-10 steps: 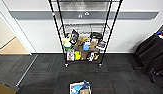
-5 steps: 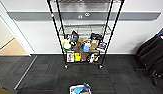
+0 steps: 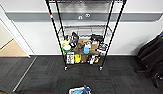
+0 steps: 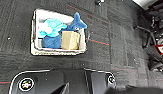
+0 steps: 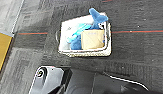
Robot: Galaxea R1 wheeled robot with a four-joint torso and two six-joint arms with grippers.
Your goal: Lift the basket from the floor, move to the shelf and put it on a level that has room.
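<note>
I read this as the very first step: the lift has not begun, and I am lined up over the basket with the shelf waiting ahead.

The floor (image 3: pixel 47 75) of dark grey carpet tiles spreads across the whole lower part of the head view, with tan wood flooring (image 3: pixel 12 48) off to the left by the wall. The shelf (image 3: pixel 84 37) stands straight ahead against the white wall (image 3: pixel 29 32). Its two lowest tiers are crammed with boxes and bottles, while the wire tier above them (image 3: pixel 84 28) looks bare, so I judge that to be the level with room. A dark chair (image 3: pixel 153 55) sits to the right of the rack, well apart from it.

The basket (image 3: pixel 79 90) rests on the carpet at the near edge of the head view, well short of the rack. From the left wrist camera I see it from above (image 4: pixel 34 48), with blue plush toys and a brown box (image 4: pixel 69 40) inside; the right wrist camera shows the same (image 5: pixel 84 52).

I cannot tell whether either tool is released or clenched.

The next move, as I judge it, calls for bringing both arms down to the basket's short ends and gripping the rim evenly, so the load stays level.
</note>
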